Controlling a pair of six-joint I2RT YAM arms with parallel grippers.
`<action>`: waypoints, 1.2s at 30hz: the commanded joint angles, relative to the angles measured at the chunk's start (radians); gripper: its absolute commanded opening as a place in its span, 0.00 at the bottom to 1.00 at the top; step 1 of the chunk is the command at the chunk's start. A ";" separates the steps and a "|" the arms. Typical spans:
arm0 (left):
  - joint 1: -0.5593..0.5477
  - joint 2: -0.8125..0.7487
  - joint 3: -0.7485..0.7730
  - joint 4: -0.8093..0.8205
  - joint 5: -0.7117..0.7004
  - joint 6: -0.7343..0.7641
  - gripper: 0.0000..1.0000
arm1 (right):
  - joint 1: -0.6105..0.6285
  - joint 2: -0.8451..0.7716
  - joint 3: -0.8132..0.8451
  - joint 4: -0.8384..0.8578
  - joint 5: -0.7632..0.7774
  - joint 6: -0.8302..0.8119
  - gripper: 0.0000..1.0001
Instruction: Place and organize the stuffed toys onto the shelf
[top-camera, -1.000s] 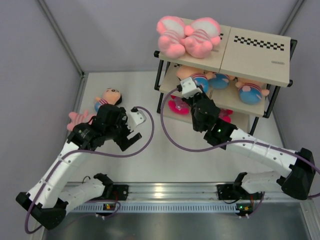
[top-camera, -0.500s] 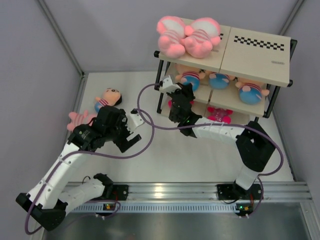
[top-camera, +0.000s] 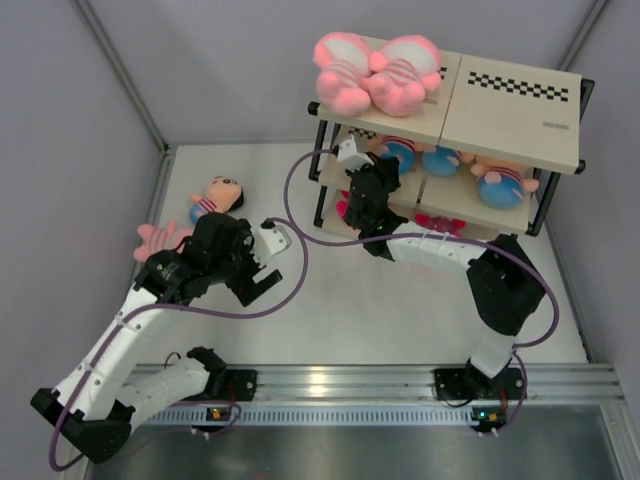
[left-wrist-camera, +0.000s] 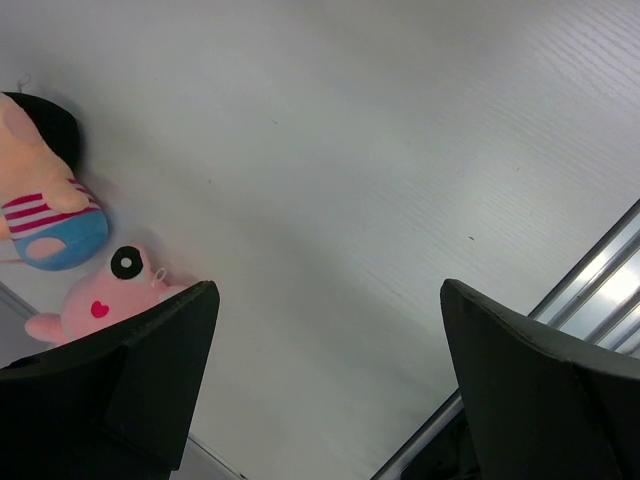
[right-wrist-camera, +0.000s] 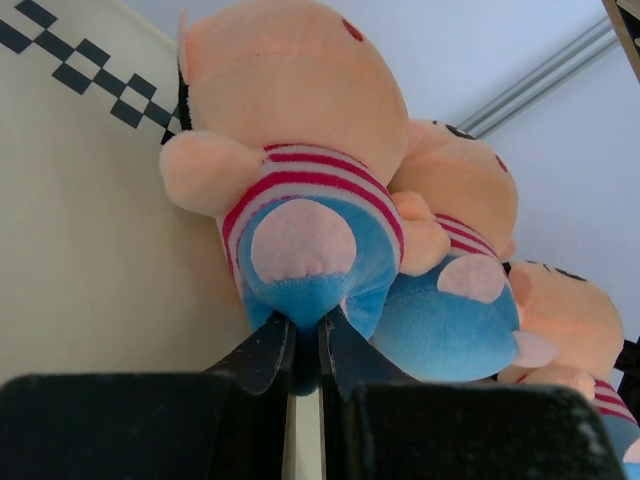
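The shelf (top-camera: 505, 105) stands at the back right. Two pink stuffed toys (top-camera: 375, 75) lie on its top board. My right gripper (top-camera: 380, 168) reaches into the middle tier and is shut on the blue foot of a tan-headed toy (top-camera: 398, 152). In the right wrist view the gripper (right-wrist-camera: 305, 345) pinches that toy (right-wrist-camera: 300, 200), which lies beside two more tan-headed toys (right-wrist-camera: 455, 300). My left gripper (top-camera: 258, 282) is open and empty above the table. A tan-headed toy (top-camera: 215, 195) and a pink toy (top-camera: 155, 238) lie on the table; both show in the left wrist view (left-wrist-camera: 50, 205), (left-wrist-camera: 100, 300).
Magenta toys (top-camera: 440, 222) sit on the bottom tier. Another tan-headed toy (top-camera: 500, 183) lies at the right of the middle tier. Grey walls close the back and left. A metal rail (top-camera: 340, 385) runs along the near edge. Purple cables loop off both arms.
My right gripper has carried the tan-headed toy from the shelf's front left corner further into the middle tier, beside the others. The left arm has barely moved.
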 joint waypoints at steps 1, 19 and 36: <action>0.003 -0.019 0.002 0.043 0.015 0.000 0.99 | -0.020 -0.001 0.032 -0.019 0.032 0.023 0.00; 0.003 -0.016 0.002 0.043 0.026 0.007 0.99 | -0.049 -0.193 -0.145 -0.089 0.015 0.108 0.00; 0.003 -0.006 -0.005 0.043 0.024 0.014 0.99 | 0.000 -0.328 -0.217 -0.137 0.032 0.128 0.52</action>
